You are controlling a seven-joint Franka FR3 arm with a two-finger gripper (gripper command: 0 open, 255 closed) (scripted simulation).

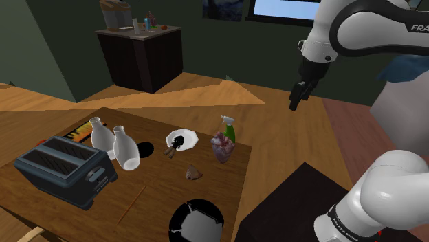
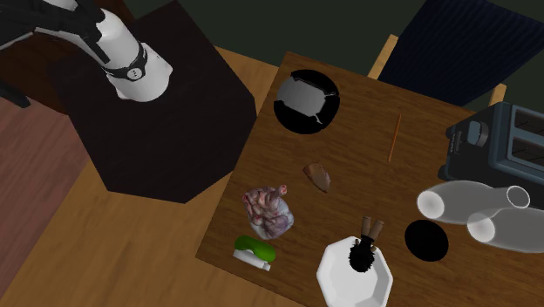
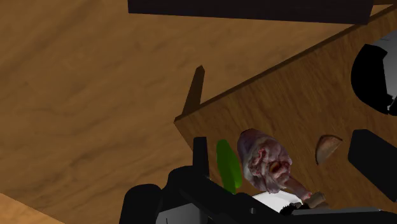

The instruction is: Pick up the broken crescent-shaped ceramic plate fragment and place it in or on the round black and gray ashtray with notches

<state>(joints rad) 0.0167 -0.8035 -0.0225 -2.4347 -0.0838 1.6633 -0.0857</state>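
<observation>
The plate fragment (image 1: 194, 172) (image 2: 317, 176) is a small brownish crescent lying on the wooden table (image 1: 158, 199), near its middle. The round black and grey ashtray (image 1: 197, 221) (image 2: 305, 100) stands at the table's near edge in the shoulder view, a short way from the fragment. My black gripper (image 1: 297, 96) hangs high over the floor, off the table's side and well away from both. In the wrist view its fingers (image 3: 375, 162) stand apart with nothing between them; beyond them I see the fragment (image 3: 327, 147) and part of the ashtray (image 3: 375, 73).
A mottled pink-purple object (image 2: 270, 212) and a green spray bottle (image 2: 255, 253) stand at the table edge nearest the gripper. A white plate (image 2: 355, 275) carries a black brush. Two white bottles (image 1: 117, 144), a black disc (image 2: 426, 240) and a dark toaster (image 1: 65, 168) occupy the far side.
</observation>
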